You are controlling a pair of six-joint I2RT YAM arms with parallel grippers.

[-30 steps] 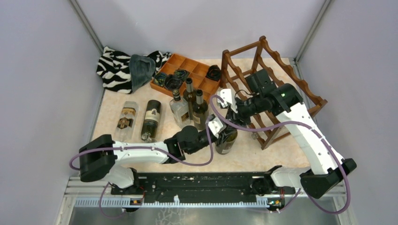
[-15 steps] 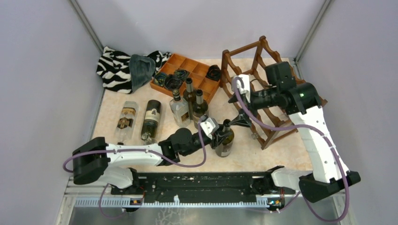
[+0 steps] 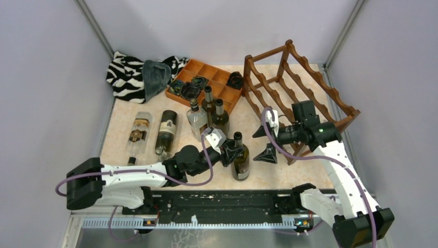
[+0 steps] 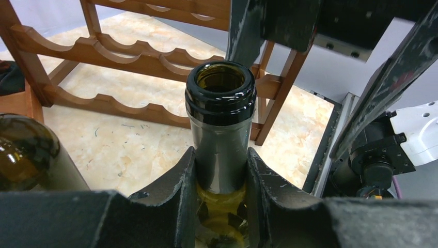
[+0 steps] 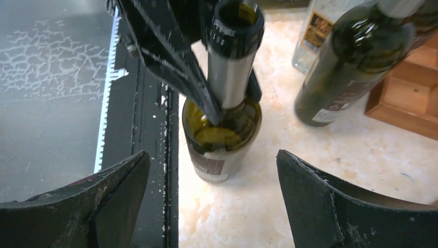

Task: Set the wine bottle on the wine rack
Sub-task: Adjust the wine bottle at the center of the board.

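Right end effector (image 3: 261, 145) farther from bottle (image 3: 240, 161)

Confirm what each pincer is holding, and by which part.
Left pincer grips the wine bottle by its neck, just above the shoulder. Right pincer is open, holding nothing.

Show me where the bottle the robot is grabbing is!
In the top view, the wine bottle stands upright near the table's front middle, neck held by the left gripper, left of the wine rack.
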